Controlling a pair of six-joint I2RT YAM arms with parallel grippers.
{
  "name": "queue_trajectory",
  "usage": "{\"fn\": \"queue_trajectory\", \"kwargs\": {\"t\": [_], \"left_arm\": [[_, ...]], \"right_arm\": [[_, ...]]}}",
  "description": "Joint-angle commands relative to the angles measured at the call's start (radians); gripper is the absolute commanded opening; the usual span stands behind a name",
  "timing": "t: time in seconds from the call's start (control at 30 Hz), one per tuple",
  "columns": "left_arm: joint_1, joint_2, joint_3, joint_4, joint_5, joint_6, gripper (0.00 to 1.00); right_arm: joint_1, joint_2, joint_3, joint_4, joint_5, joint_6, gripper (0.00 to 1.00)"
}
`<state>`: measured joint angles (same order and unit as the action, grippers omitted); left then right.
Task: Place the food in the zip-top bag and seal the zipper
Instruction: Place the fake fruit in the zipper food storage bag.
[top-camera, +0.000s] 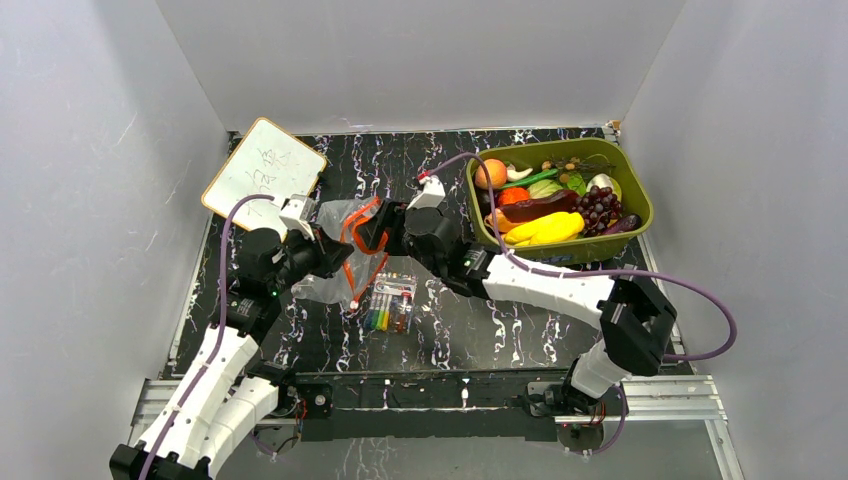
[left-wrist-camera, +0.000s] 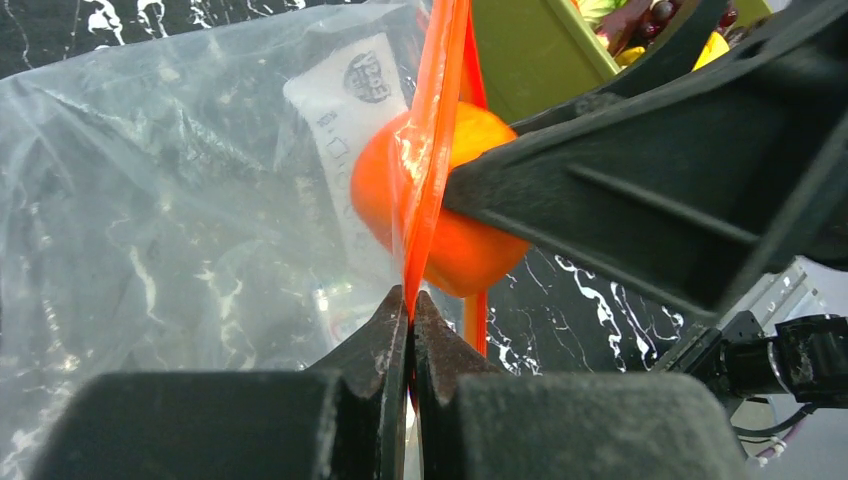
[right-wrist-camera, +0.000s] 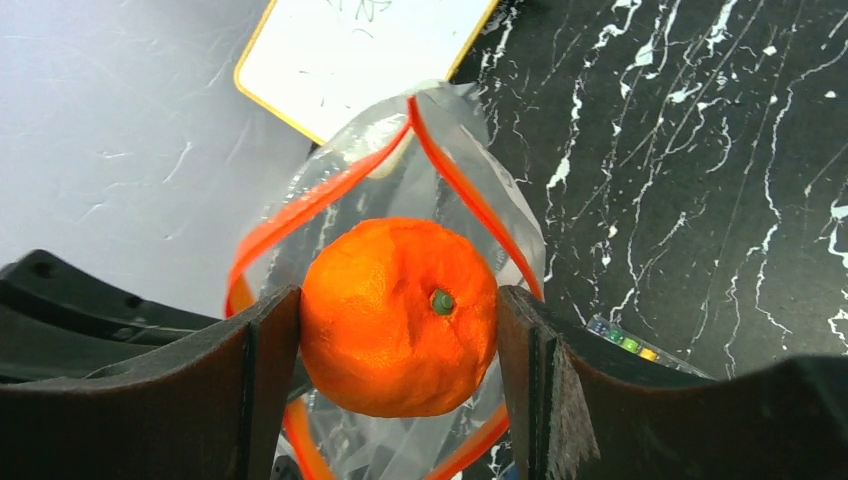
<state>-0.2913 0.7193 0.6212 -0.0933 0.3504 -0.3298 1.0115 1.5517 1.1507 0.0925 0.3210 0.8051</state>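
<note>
Left gripper (left-wrist-camera: 410, 305) clamped fully shut on the zipper (left-wrist-camera: 432, 150), right gripper (right-wrist-camera: 398, 300) bringing in a toy orange (right-wrist-camera: 390, 340)

We've got the zip-top bag (left-wrist-camera: 180, 200) hanging by that left pinch with its mouth looped open. The right jaws are spread wide and squeeze the orange from both sides, right at the opening. Can't quite tell if it's past the strip or just level with it. We'd push it well inside before letting go and hold the pinch steady. Other food sits in the green bin (top-camera: 560, 250).
</note>
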Motion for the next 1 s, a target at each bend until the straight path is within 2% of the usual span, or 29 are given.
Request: {"fn": "queue_trajectory", "kwargs": {"t": [0.0, 0.17, 0.33, 0.43, 0.53, 0.73, 0.8, 0.97], "left_arm": [[-0.004, 0.004, 0.003, 0.056, 0.048, -0.016, 0.00], [-0.004, 0.025, 0.037, 0.072, 0.095, -0.073, 0.00], [-0.003, 0.033, 0.080, 0.084, 0.126, -0.135, 0.00], [-0.004, 0.044, 0.114, 0.073, 0.153, -0.156, 0.00], [-0.003, 0.028, 0.111, 0.078, 0.139, -0.156, 0.00], [-0.004, 0.030, 0.057, 0.094, 0.108, -0.138, 0.00], [-0.004, 0.044, 0.060, 0.091, 0.112, -0.134, 0.00], [-0.004, 0.057, 0.053, 0.103, 0.108, -0.124, 0.00]], "right_arm": [[-0.004, 0.002, -0.039, 0.114, 0.059, -0.016, 0.45], [-0.004, -0.020, -0.110, 0.137, 0.081, -0.017, 0.47], [-0.004, -0.017, -0.131, 0.076, 0.237, -0.018, 0.45], [-0.004, -0.015, -0.146, 0.055, 0.269, -0.019, 0.45], [-0.004, -0.019, -0.138, 0.037, 0.250, -0.021, 0.45], [-0.004, -0.052, -0.110, 0.100, 0.067, -0.025, 0.48], [-0.004, -0.054, -0.103, 0.114, 0.043, -0.007, 0.51], [-0.004, -0.054, -0.074, 0.112, 0.019, -0.021, 0.71]]}}
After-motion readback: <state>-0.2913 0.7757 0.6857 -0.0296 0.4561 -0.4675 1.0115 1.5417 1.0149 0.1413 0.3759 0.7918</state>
